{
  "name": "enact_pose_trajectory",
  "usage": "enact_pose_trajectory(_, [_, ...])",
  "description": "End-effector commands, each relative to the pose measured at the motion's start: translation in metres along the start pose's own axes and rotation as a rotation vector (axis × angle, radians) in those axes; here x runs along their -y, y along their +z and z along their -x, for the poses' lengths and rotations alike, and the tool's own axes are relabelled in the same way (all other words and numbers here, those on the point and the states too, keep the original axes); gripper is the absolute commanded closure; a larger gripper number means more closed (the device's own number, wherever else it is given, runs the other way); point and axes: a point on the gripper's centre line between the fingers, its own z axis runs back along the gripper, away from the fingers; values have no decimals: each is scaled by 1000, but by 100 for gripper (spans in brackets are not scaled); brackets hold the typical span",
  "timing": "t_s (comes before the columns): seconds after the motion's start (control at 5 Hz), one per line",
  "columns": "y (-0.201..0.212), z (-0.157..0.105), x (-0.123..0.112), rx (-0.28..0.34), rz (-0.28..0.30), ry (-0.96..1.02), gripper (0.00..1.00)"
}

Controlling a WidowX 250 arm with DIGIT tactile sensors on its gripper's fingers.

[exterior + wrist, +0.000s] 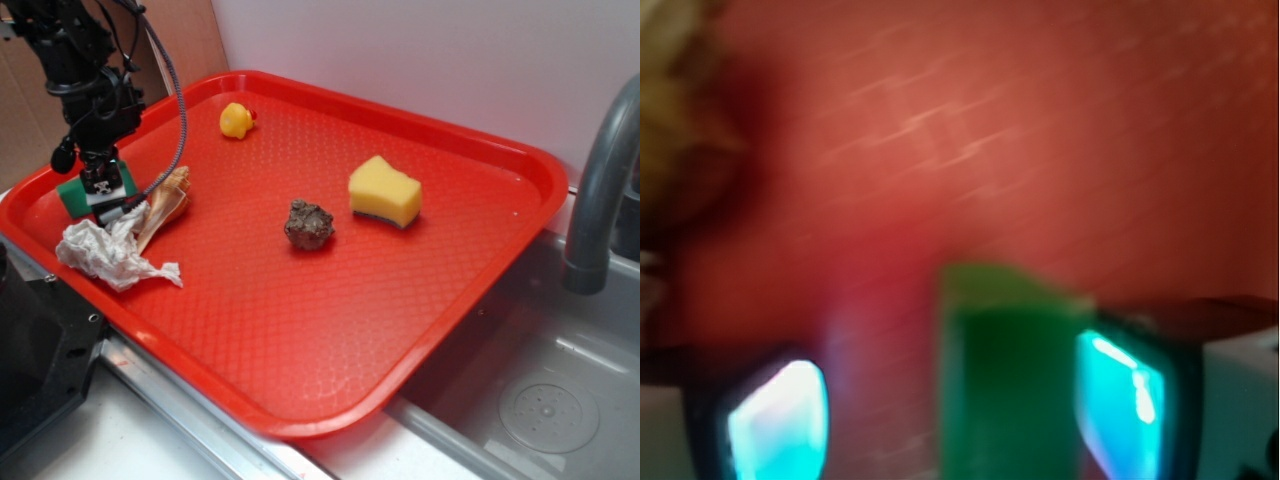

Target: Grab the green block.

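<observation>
Exterior view: the red tray (330, 330) sits on a pale counter (80, 450) beside a metal sink (540, 400), whose grey faucet (600, 190) is cut off at the right edge. The black arm descends at the tray's far left corner, and the end effector (100, 190) is down at tray level over the green block (78, 196). Only the block's left and right ends are exposed; the middle is masked by the end effector's body. Whether the fingers press on it cannot be judged from this view.

Wrist view: heavily blurred. The green block (1005, 380) stands between the two fingers (1120, 395), the right one lying against or just beside the block's right edge, the left one apart from it with red tray visible in the gap. The end effector (950, 405) is therefore partly open, straddling the block; a firm hold is not shown. The block's lower end runs off the bottom edge.

Other items on the tray: crumpled white paper (112, 252) and a tan husk-like scrap (165, 205) just beside the block, a small yellow duck (236, 120) near the far rim, a brown lump (308, 225) mid-tray, and a yellow sponge (384, 191) well apart to the right. A tan blur in the wrist view's upper left corner cannot be identified.
</observation>
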Motion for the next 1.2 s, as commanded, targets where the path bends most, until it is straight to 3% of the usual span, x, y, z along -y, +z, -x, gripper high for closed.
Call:
enact_pose_trajectory(0.0, [7,-1,1,1,-4,103,100])
enact_pose_trajectory(0.2, [18,-4,1,11,-12,131,100])
enact_pose_trajectory(0.4, [69,-38,25,-29,-32,263,100])
enact_pose_trajectory(0.6, [120,-66,48,-16,-57,337,100])
enact_pose_trajectory(0.8, [174,-83,70,7,21,382,100])
enact_pose_trajectory(1.0, [194,-81,79,6,-42,487,100])
